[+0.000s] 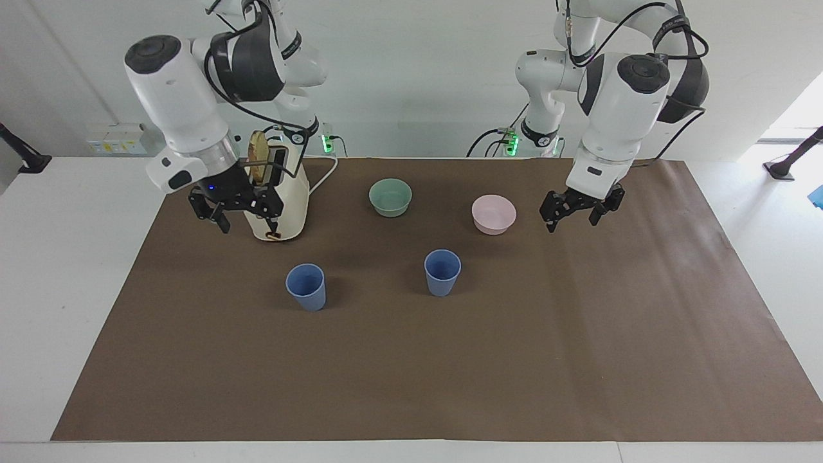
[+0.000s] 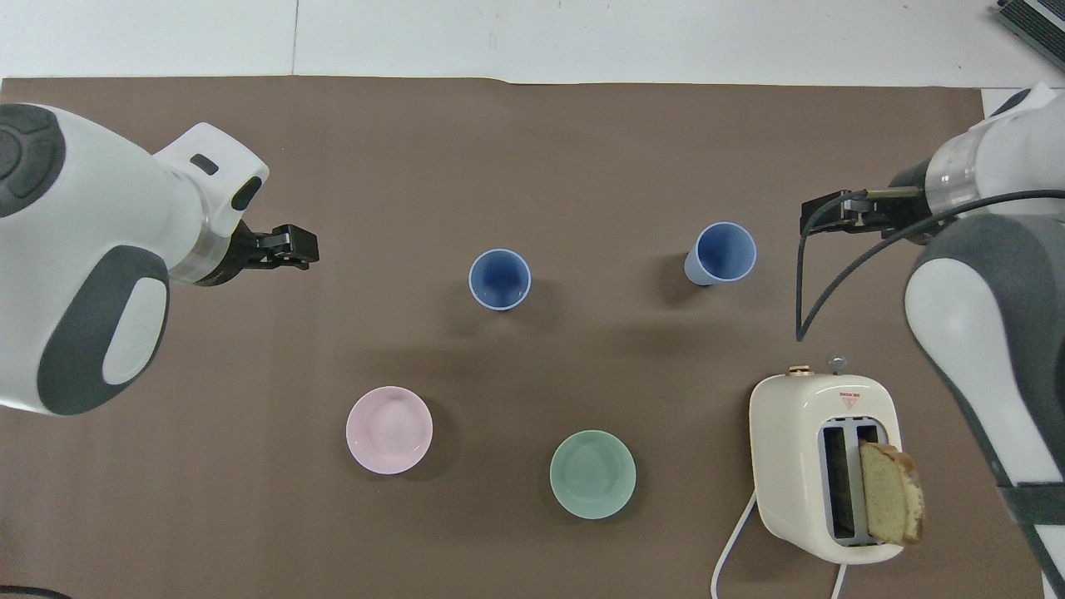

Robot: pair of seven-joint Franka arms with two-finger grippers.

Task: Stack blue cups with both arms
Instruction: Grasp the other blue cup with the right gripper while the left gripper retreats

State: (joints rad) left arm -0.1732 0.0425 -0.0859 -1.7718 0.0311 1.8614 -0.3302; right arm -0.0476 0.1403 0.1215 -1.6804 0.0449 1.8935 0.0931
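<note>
Two matte periwinkle cups stand upright and well apart at the centre of the facing frame, on a brown paper sheet (image 1: 578,360) that covers the white table. Both are smooth tapered plastic tumblers without handles. One blue cup (image 1: 442,272) sits just right of centre; the other blue cup (image 1: 306,287) sits left of centre and slightly lower in frame.

The left gripper (image 1: 577,212), black and claw-like, hangs released and empty at the right of the frame, above the sheet beside a round, glossy pink bowl (image 1: 494,214). The right gripper (image 1: 239,213) hangs at the upper left with its fingers spread, holding nothing, in front of a rounded cream toaster (image 1: 283,193). A porous slice of bread (image 2: 890,492) stands in one toaster slot. A smooth green bowl (image 1: 390,197) sits at upper centre.
</note>
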